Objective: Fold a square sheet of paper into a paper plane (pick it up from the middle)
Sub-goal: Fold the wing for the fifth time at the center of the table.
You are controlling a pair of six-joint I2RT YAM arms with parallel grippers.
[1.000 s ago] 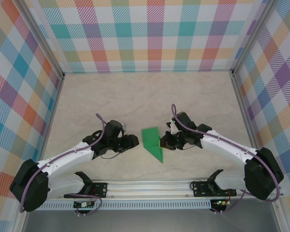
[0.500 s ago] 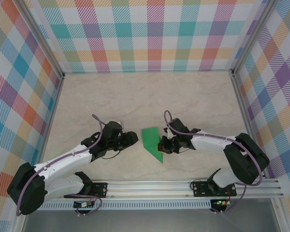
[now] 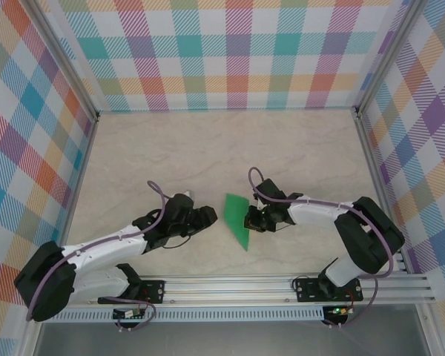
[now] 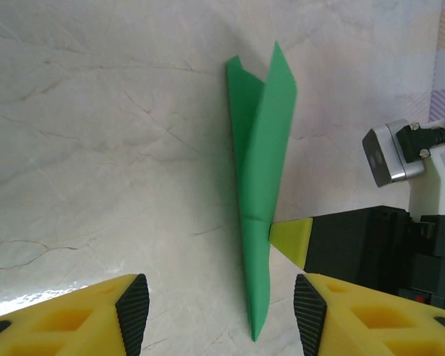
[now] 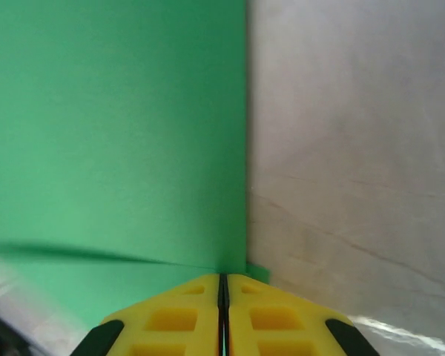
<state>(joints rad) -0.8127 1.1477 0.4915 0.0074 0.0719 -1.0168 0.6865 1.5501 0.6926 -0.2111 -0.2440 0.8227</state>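
**Mid-fold: paper (image 3: 238, 219) part-folded, pinched on one side**
Table (image 3: 208, 148) bore the paper near ctr, narrow & pointed, one flap raised off the surface. Right gripper (image 3: 249, 221), at the paper's 3 o'clock, had jaws pressed together on its edge. Left gripper (image 4: 221, 304), at 9 o'clock & apart from it, stood spread, nothing in it. Step prob. wing crease; next move likely needs the left gripper to come in & press the fold.

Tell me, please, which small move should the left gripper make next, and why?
Probably the left gripper should ease forward until its open jaws straddle the green paper. The right gripper is shut on it and holds it tilted up, just ahead of the left one.
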